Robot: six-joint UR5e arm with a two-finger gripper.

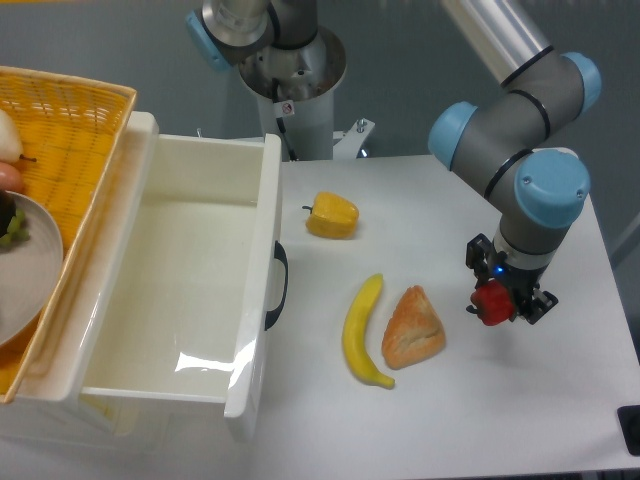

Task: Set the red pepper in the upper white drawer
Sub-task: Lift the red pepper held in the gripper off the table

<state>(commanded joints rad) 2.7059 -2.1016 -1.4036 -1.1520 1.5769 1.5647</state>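
The red pepper point(489, 304) is small and glossy red, held low over the right part of the table. My gripper point(503, 302) is shut on the red pepper, its dark fingers on either side of it. The upper white drawer point(266, 215) stands pulled open at the left, a deep white tray with a dark curved handle on its front wall, far to the left of the gripper. Its inside shows bare white.
A yellow pepper point(333, 215) lies near the drawer's front. A banana point(362, 331) and a croissant-like pastry point(412, 328) lie between the drawer and my gripper. A yellow wicker basket point(75, 125) with a plate sits over the drawer's left side.
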